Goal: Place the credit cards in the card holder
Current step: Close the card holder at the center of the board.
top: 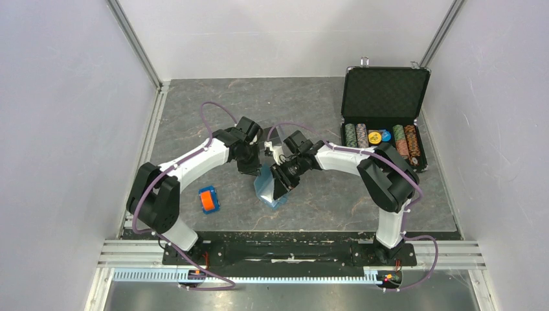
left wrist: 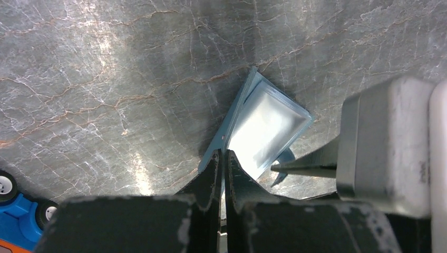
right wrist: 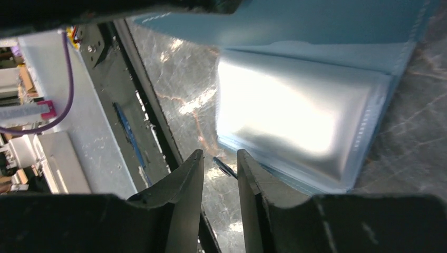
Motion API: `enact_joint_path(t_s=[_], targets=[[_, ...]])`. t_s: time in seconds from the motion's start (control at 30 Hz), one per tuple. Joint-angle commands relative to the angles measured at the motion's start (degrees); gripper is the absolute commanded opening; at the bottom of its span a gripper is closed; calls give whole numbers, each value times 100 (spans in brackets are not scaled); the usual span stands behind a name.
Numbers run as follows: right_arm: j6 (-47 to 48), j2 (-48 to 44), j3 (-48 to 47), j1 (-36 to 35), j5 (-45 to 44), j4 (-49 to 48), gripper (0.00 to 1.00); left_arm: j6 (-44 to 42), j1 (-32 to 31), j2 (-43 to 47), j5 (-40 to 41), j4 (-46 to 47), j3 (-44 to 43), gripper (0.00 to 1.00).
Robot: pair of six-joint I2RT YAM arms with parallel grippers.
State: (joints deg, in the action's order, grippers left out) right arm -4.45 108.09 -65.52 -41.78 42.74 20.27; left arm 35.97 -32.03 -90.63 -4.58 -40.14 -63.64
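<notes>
My left claw (left wrist: 222,164) pinched the wallet (left wrist: 266,126) by its cover. Its pockets lay just ahead of my right claw (right wrist: 220,164), barely parted, hold unclear.

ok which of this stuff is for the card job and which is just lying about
For the job: card holder, its cover pinched by the left hand. No credit card clearly visible.
Lying about: poker chip case, orange-and-blue toy car.

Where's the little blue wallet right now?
In the top view, the open card holder sits mid-table between the left gripper and right gripper, with the orange-and-blue toy car off to its left.
</notes>
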Motion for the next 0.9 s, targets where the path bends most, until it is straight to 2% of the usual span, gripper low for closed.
enact_joint_path(t_s=[0.0,0.07,0.23,0.37,0.5,0.63,0.8,0.87], targets=[[625,3,41,-28,610,366,28,240,7,-104,-21,199,-157,2],[934,-12,-7,-24,549,667,21,253,51,-97,-26,226,-150,2],[1432,1,3,-23,209,1244,14,245,126,37,268,58,-199,2],[1524,-50,107,-26,63,1295,0,238,166,179,434,-75,-228,2],[1525,-104,125,-20,-302,1282,0,216,171,267,766,-245,-245,2],[1360,-195,122,6,-728,1128,0,34,148,215,589,-329,-320,3],[1142,-281,177,73,-857,978,0,-188,-67,62,-326,6,-313,27],[1033,-301,264,112,-903,913,0,-172,-188,-60,-814,253,-239,33]])
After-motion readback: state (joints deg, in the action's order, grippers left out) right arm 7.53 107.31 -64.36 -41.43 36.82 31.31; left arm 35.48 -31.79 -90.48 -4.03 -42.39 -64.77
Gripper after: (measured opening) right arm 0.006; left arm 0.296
